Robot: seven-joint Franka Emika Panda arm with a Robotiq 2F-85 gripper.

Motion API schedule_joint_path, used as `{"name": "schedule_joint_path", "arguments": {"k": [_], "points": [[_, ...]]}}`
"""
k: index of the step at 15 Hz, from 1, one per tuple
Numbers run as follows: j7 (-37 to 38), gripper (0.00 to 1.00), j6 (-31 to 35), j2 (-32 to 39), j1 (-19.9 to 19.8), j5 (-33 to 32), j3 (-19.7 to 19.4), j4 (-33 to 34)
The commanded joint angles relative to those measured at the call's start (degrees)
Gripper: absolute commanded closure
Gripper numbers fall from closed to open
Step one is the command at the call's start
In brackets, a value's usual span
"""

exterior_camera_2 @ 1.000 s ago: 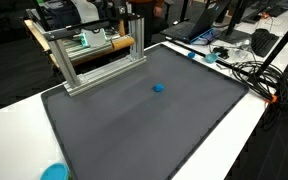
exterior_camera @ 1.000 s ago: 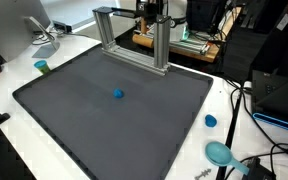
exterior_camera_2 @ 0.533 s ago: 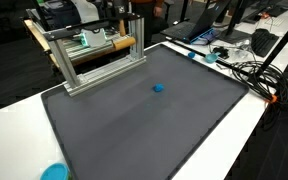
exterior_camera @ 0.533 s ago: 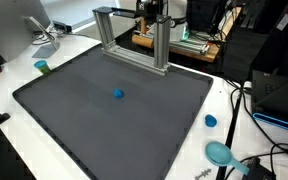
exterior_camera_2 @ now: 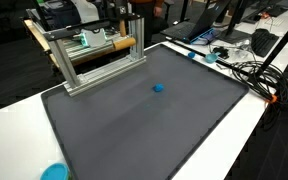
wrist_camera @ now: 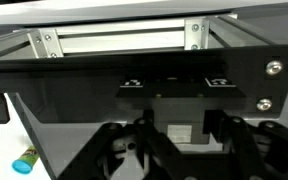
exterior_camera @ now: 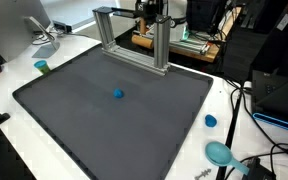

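no visible change from the earlier pictures to now; the gripper (exterior_camera: 151,12) at the top centre shows no shift

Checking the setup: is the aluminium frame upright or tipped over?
Upright: the aluminium frame stands at the far edge of the dark mat, posts vertical in both exterior views.

Frame (exterior_camera: 130,35): bare metal extrusion, brushed satin silver.
Mat (exterior_camera: 114,120): dark grey, matt, finely textured.
Counter (exterior_camera_2: 9,125): white, smooth, faint sheen.
Small blue piece (exterior_camera: 118,95): smooth, plastic-looking.
Teal lid (exterior_camera: 219,152): glossy plastic.
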Motion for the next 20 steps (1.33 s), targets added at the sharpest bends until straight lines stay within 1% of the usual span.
{"name": "schedule_joint_path", "arguments": {"k": [1,3,6,8,9,10,11,12,13,15,17,20], "points": [[-0.5,0.71,1.7,-0.3,0.5,0.3,-0.5,0.1],[-2.6,0.71,0.0,-0.2,1.1,0.5,-1.2,0.9],[-5.0,0.71,-5.9,0.7,0.8,-0.7,-1.3,3.0],[-5.6,0.71,-8.2,1.3,0.9,0.0,-1.9,4.0],[-5.7,0.53,-8.7,1.4,0.9,0.1,-2.0,4.3],[-6.1,0.32,-8.2,1.4,1.0,0.2,-2.3,4.3],[-6.3,0.45,-8.0,1.5,1.1,0.5,-2.6,4.3],[-6.4,0.61,-8.1,1.5,1.1,0.6,-2.8,4.3],[-6.5,0.74,-7.8,1.3,1.1,0.7,-3.0,4.0],[-6.0,0.78,-7.4,1.0,0.8,0.7,-3.1,3.6],[-5.9,0.78,-7.1,0.7,0.9,0.9,-3.1,3.5],[-6.0,0.78,-4.4,-0.2,1.3,1.4,-3.3,3.6]]}}
